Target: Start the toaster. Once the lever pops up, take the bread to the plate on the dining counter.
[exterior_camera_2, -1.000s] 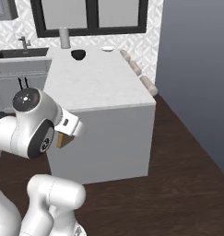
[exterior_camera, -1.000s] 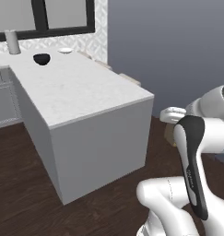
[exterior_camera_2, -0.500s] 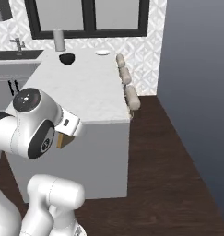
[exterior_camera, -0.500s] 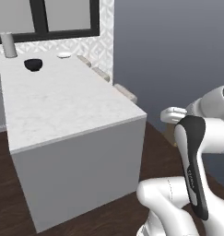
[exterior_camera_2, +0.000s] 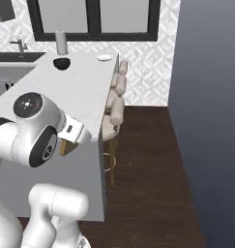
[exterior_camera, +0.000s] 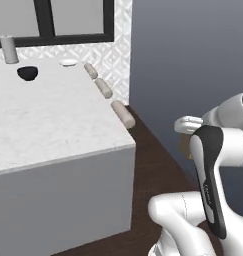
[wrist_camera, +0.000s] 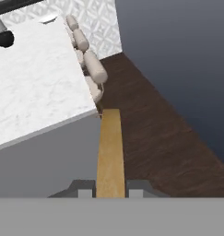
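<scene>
1. Since the earlier frames your base has swung right: the dining counter (exterior_camera: 53,125) now shows its near corner and its row of stools (exterior_camera_2: 118,94). The things themselves have not shifted.
2. The bread (wrist_camera: 109,152) stands edge-on between the fingers, its long axis running straight out from the gripper (wrist_camera: 111,188), which is clenched on it.
3. The plate (exterior_camera: 69,62) lies ahead and to the left at the counter's far end, well apart from the gripper, just beyond the dark bowl (exterior_camera: 27,73).
4. The slice looks tan, thin and flat-edged.
</scene>
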Tool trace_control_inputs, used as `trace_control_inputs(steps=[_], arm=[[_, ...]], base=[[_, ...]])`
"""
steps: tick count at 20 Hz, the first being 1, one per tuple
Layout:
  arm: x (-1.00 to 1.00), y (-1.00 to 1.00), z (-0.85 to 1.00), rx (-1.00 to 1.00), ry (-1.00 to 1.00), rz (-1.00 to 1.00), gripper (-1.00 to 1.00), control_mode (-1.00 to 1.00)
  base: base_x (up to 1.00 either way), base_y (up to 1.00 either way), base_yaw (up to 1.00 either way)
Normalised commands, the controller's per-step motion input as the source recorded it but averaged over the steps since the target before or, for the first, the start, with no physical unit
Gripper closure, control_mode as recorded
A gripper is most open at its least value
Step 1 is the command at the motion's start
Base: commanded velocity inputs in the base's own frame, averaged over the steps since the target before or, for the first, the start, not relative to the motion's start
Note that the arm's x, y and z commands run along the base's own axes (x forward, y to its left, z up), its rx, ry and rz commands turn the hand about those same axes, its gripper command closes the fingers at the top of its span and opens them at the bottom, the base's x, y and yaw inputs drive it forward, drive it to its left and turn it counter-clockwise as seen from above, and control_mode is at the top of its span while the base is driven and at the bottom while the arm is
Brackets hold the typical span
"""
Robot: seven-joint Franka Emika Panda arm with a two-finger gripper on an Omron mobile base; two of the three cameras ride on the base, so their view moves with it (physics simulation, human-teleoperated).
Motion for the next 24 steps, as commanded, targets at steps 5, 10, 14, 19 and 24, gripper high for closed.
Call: trace_control_inputs(steps=[5,10,14,19,24], arm=[[0.0,0.0,0.0,0.0,0.0,0.0,1.0,1.0],[0.0,0.0,0.0,0.0,0.0,0.0,1.0,1.0],[0.0,0.0,0.0,0.0,0.0,0.0,1.0,1.0],[0.0,0.0,0.0,0.0,0.0,0.0,1.0,1.0],[0.0,0.0,0.0,0.0,0.0,0.0,1.0,1.0]], base=[[0.83,-1.0,0.29],[0.94,-1.0,0.28],[1.0,-0.97,0.27],[1.0,-0.82,0.32],[1.0,-0.63,0.4]])
